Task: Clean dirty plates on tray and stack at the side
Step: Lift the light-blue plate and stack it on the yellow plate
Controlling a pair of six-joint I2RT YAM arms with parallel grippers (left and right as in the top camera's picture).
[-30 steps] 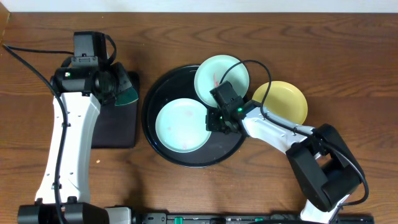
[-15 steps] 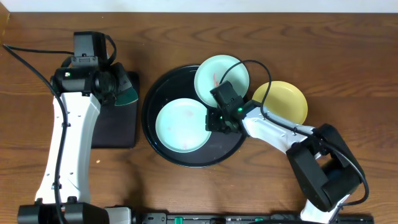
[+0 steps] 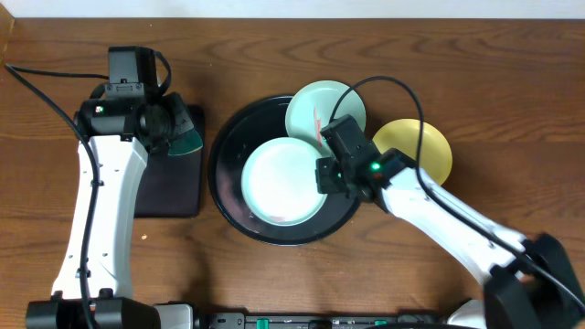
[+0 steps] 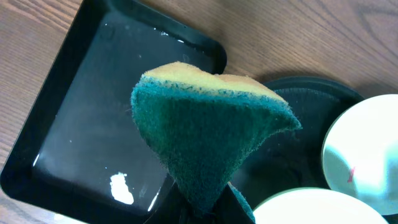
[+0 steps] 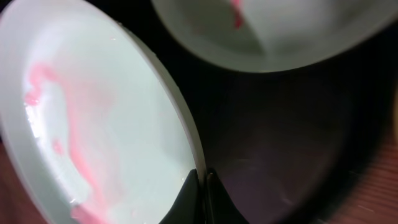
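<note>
— While two robot arms reach over the wooden tabletop, what takes up the most room on it?
— The round black tray, glossy and rimmed, at centre. A smaller rectangular black tray lies just to its left.
— And the plates?
— There are three. The front turquoise plate sits over the near half of the round black tray, with pink streaks across its face. The rear turquoise plate rests on the tray's far right rim and has a red smear at its centre. The yellow plate lies on the tabletop just right of the tray, partly behind the right arm.
— What does the left arm carry?
— A sponge, its green scouring face toward the wrist camera and a yellow layer behind. The left hand is clamped tight on the sponge's lower end, above the right end of the rectangular black tray.
— And the right?
— The right hand has its fingers pinched together on the right rim of the front turquoise plate. The wrist view shows that rim on a slant. Whether the plate is clear of the tray cannot be told.
</note>
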